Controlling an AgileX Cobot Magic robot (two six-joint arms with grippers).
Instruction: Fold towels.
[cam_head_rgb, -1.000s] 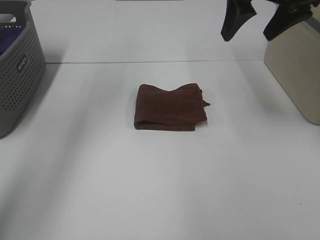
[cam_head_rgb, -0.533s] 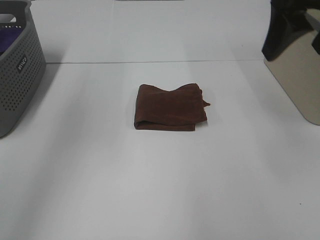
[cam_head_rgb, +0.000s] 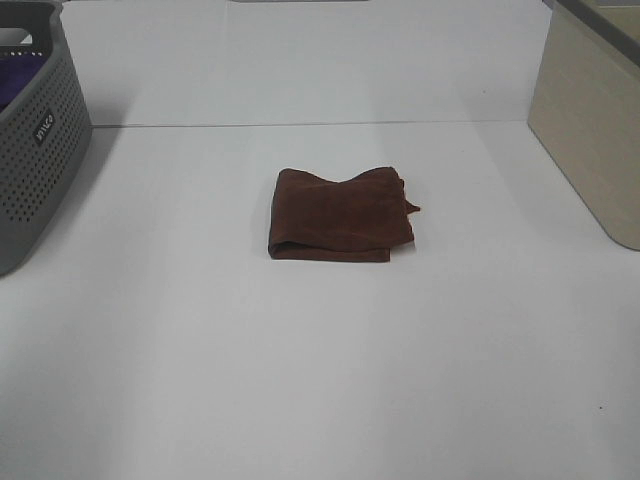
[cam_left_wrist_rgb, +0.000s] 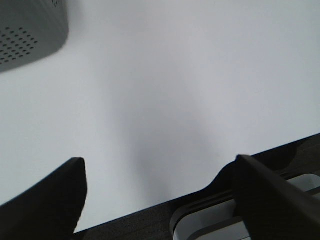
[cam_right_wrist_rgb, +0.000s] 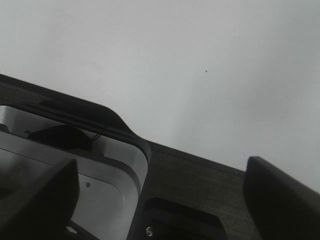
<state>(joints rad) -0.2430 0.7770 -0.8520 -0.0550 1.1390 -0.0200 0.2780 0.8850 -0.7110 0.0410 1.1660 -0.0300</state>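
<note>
I had the towel (cam_head_rgb: 340, 228) lying folded in a compact, roughly square bundle at the middle of the white counter (cam_head_rgb: 300, 380), its folded edge toward the near side and a small corner poking out on its right. It sat well apart from the grey perforated basket (cam_head_rgb: 35, 140) on the left and the beige bin (cam_head_rgb: 590, 130) on the right.

Neither arm showed in the high view. My left hand (cam_left_wrist_rgb: 160, 200) hung with its jaws spread wide and empty over bare counter near the counter's front edge, with a corner of the basket in its wrist view; my right hand (cam_right_wrist_rgb: 160, 200) was likewise wide and holding nothing, hovering over the counter's edge and the rig's base.

The towel appeared in neither wrist view, so I could not tell which hand was nearer. I judged that it lay between the two arms, and that the bundle's slightly longer axis ran left to right.
</note>
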